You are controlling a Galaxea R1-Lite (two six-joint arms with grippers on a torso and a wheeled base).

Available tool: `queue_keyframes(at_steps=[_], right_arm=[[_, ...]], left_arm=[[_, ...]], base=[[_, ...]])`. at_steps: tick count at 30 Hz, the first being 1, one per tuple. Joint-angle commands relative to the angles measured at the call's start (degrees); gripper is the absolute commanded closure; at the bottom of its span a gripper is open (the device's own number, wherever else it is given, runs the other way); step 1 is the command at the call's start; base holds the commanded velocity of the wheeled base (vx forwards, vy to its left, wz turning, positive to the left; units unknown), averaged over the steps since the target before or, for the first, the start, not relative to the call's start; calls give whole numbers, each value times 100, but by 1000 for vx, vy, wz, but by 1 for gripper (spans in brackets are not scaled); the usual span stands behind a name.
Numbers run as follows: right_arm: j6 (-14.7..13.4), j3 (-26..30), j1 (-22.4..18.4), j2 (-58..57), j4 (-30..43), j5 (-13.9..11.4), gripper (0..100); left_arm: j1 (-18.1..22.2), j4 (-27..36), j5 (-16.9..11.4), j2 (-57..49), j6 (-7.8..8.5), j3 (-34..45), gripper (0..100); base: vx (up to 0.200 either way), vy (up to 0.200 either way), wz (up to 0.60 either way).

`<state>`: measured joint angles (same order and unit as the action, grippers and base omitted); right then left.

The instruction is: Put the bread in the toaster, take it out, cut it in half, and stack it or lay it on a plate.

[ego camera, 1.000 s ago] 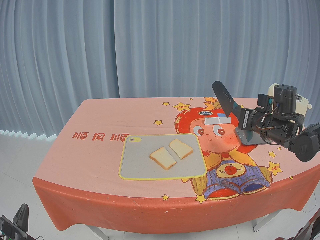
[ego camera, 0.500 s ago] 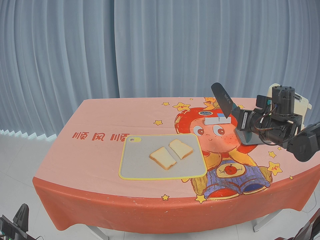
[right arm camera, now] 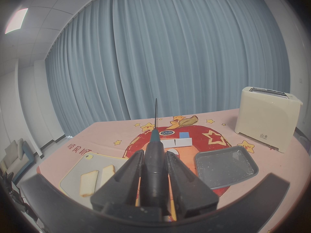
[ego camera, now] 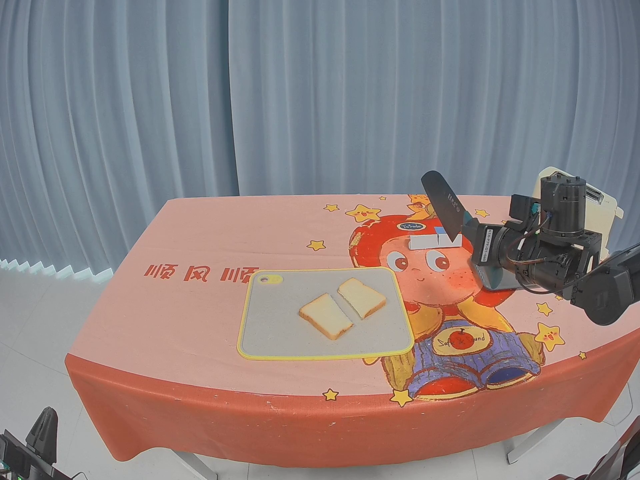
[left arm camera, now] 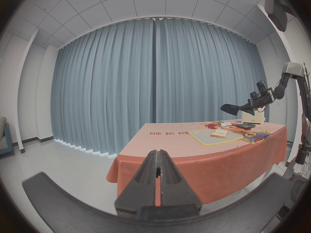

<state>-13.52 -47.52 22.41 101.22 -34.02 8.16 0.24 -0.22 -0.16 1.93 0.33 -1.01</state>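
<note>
We hold one black-bladed, teal-handled knife (ego camera: pixel 443 201) clamped in the right jaws, up over the pink-clothed table (ego camera: pixel 200 248) near one dark grey tray (right arm camera: pixel 226 167), likely clearing the finished cut. Two pale bread halves (ego camera: pixel 326 315) lie side by side on one grey, yellow-rimmed cutting board (ego camera: pixel 267 331), ready for plating. One cream toaster (right arm camera: pixel 267 117) stands behind. The left jaws are pressed together, empty, off the table.

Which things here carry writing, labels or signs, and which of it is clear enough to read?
On the tablecloth: large red characters, clear, ending at the cutting board.
On its cartoon: lettering on an oval label and an apple badge, too small to read.
On the knife blade: print too small to read.
On the toaster: a mark low on its side, too small to read.
</note>
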Motion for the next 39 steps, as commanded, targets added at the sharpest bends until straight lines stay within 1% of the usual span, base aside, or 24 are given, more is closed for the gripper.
queue_keyframes(at_steps=[1, 15, 29, 32, 39], right_arm=[[-2, 6, 1, 56, 1, 2, 100], [-2, 32, -26, 109, 1, 28, 100], [7, 313, -52, 65, 1, 81, 100], [16, 489, -61, -50, -8, 81, 100], [16, 542, -26, -217, 1, 81, 100]], left_arm=[[2, -4, -2, 10, 2, 101, 100], [2, -4, -2, 1, 2, 101, 100], [2, -4, -2, 10, 2, 101, 100], [2, -4, -2, 1, 2, 101, 100], [2, -4, -2, 10, 2, 101, 100]], base=[[0, 0, 0], [0, 0, 0], [0, 0, 0], [0, 0, 0], [0, 0, 0]])
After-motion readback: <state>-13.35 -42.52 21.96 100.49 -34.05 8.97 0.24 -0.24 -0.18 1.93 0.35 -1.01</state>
